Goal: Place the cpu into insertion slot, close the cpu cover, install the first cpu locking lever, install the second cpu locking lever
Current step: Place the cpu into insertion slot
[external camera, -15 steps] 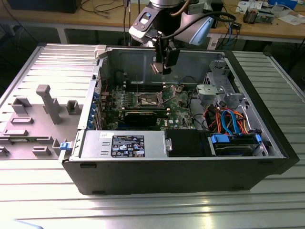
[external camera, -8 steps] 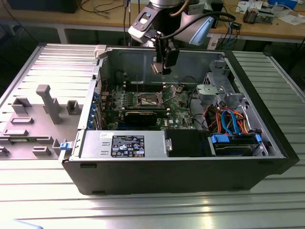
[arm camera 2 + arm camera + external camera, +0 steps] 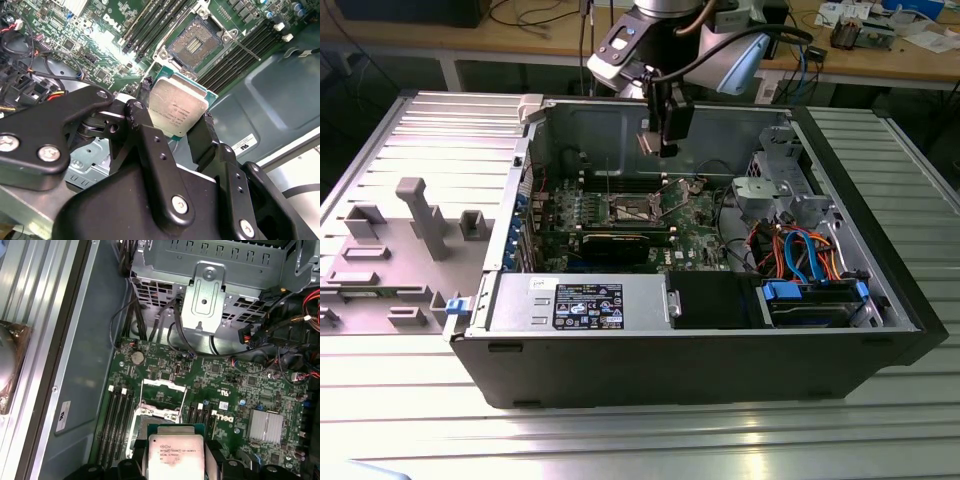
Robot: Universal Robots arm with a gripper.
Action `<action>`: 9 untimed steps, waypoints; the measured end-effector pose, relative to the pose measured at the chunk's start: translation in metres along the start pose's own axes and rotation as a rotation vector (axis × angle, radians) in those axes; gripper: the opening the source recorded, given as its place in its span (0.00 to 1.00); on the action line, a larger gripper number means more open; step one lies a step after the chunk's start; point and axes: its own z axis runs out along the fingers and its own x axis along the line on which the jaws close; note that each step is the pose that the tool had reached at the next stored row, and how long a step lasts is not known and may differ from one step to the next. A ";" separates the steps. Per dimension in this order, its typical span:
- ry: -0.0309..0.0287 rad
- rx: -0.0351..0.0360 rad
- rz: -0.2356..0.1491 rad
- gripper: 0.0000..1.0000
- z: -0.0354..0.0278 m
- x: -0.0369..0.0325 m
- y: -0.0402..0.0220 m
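End effector (image 3: 174, 129) clenched on the cpu (image 3: 181, 102), pinched by opposite edges, metal top showing; edge grip likely spared its underside. Cpu hung over the motherboard (image 3: 225, 385), apart from the insertion slot (image 3: 195, 44), which lay bare, unfilled.

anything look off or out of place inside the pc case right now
Nothing stands out. The cpu is clamped in the gripper above the motherboard. The insertion slot is bare, and the cpu cover stands open. I see no damage or spills.
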 end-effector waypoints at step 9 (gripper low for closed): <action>-0.0027 -0.0006 0.031 0.55 0.0008 0.0000 -0.0001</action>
